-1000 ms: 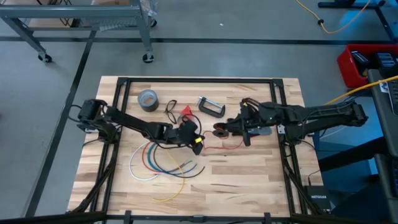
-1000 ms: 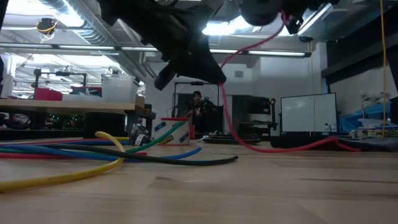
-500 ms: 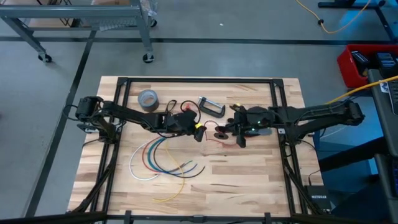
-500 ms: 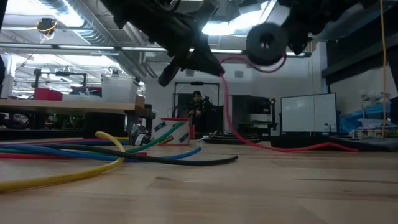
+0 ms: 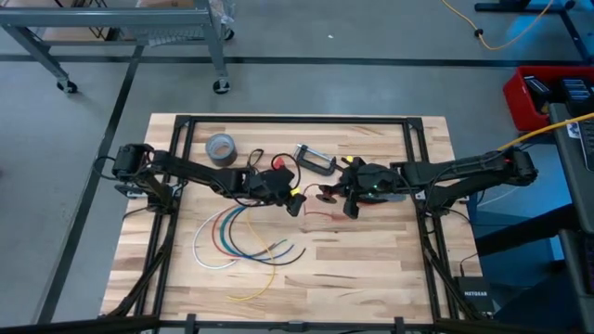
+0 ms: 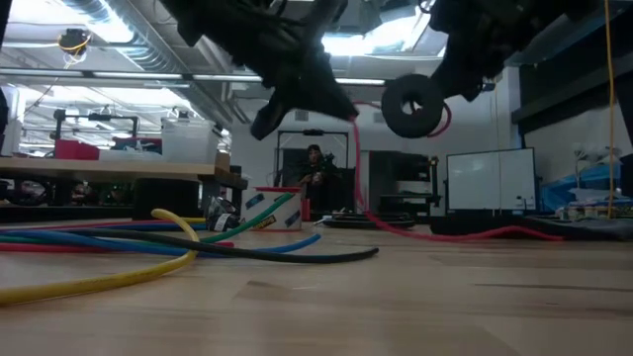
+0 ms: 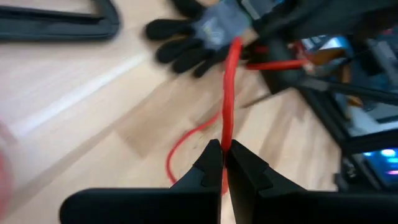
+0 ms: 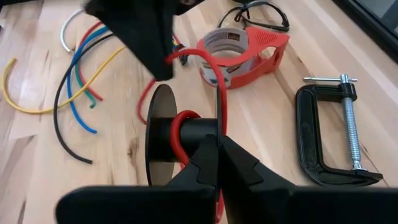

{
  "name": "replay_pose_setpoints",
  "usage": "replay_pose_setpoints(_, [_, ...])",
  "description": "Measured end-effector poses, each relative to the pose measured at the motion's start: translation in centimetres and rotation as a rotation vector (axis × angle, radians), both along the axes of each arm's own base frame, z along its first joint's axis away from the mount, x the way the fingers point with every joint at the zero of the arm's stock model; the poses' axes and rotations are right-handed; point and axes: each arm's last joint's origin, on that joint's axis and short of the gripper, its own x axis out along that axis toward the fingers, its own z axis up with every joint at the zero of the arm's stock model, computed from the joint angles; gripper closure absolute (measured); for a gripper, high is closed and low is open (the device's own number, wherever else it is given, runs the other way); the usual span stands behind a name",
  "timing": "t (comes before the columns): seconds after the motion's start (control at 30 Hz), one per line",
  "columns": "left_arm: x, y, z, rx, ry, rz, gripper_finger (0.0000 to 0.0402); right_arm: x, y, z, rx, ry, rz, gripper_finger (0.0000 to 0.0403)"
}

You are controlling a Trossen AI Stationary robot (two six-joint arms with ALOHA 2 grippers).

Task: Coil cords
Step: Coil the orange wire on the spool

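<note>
The cord is a thin red wire [image 7: 227, 93] joined to a small black spool [image 6: 412, 104], which hangs above the table's middle [image 5: 328, 196]. My right gripper [image 8: 217, 149] is shut on the spool. My left gripper [image 7: 222, 149] is shut on the red wire a short way from the spool, to its left in the high view [image 5: 295, 200]. The wire runs from the spool's hub [image 8: 180, 127] to my left gripper. Its remaining length drops in a slack curve and lies on the wood [image 5: 320, 215]. My left gripper pinches the red wire [image 7: 225, 140] between its two fingertips, coming slanting down from the table's left side. The wire leads on to the spool, and its other part hangs below the fingers to the table. My right gripper pinches the rim of the spool's near flange [image 8: 217, 115] between its two fingers, slanting down from the table's right side. The spool is lifted clear of the table and stands on edge, with red wire around its hub.
A grey tape roll [image 5: 220, 148], a red plastic piece [image 5: 277, 167], glasses [image 8: 261, 15] and a black C-clamp [image 5: 316, 160] lie toward the far edge. A fanned bundle of coloured wires [image 5: 241, 241] lies near left of the grippers.
My right gripper has sunk and tipped further down, bringing the spool lower and a little nearer my left gripper. My left gripper has gone a short way toward the far edge and rolled, still shut on the wire. The wire between them curves more.
</note>
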Motion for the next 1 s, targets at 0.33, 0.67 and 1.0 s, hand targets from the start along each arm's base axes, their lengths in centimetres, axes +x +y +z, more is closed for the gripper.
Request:
replay_pose_setpoints(0.33, [-0.7,-0.7,-0.9,-0.023,0.109,0.0,0.0401,0.0,-0.1,0.1,-0.015,-0.008,-0.018,0.0398])
replay_pose_setpoints(0.67, [-1.4,-2.9,-1.6,-0.069,0.201,-0.017,0.0401,-0.1,-0.3,0.1,-0.066,-0.007,-0.071,0.0398])
replay_pose_setpoints(1.0, [-1.3,-1.3,-1.6,-0.032,0.204,0.026,0.0401,0.2,0.1,0.4,0.012,-0.051,0.025,0.0398])
